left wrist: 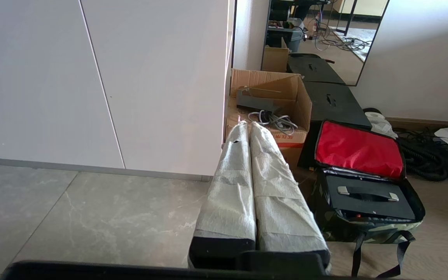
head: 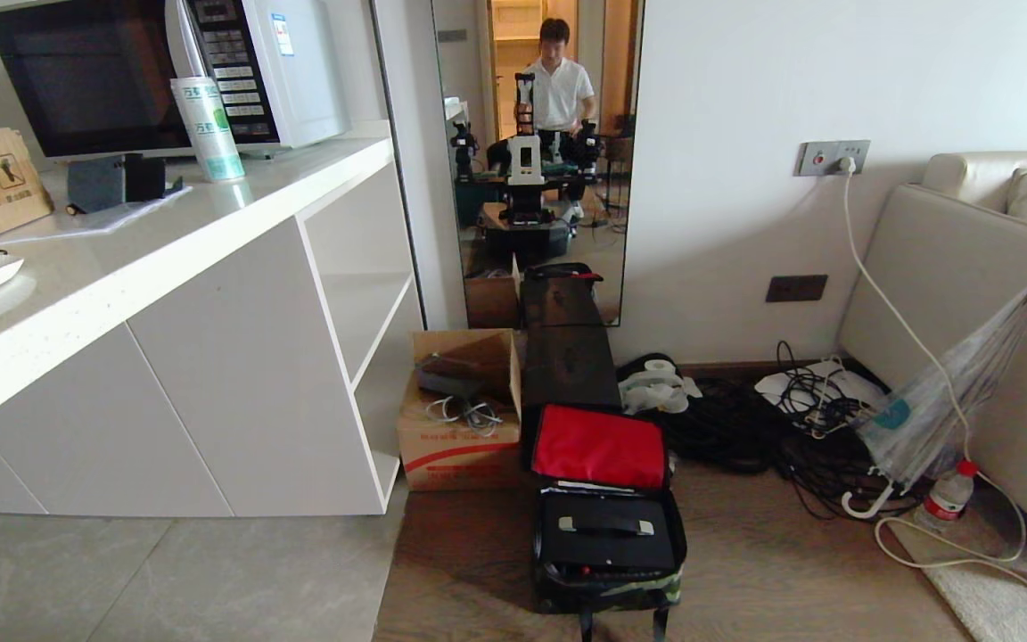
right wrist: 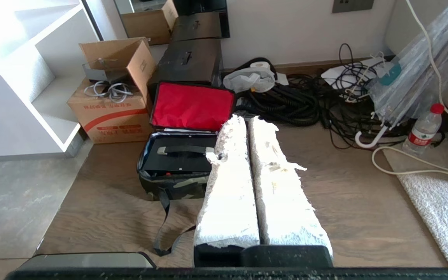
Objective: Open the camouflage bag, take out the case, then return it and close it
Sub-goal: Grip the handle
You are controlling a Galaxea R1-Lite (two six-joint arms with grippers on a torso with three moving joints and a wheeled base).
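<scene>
Wooden floor along a white wall, grey tile off to one side. White cabinet with open shelves at the tile edge, microwave on its top. Beige sofa at the opposite side, folded umbrella leaning on it. Tall mirror on the wall reflects the robot and a person standing behind it.

Cardboard box beside the cabinet; black box next to it, against the mirror. Tangle of black cables by the wall.

Camouflage bag lies on the wood in front of the black box, flap thrown back, red lining showing. Case sits inside it, handle up.

Left hand: padded fingers pressed together, empty, held above the floor near the bag. Right hand: fingers likewise together, empty, just beside the bag.

Water bottle stands near the umbrella handle.
</scene>
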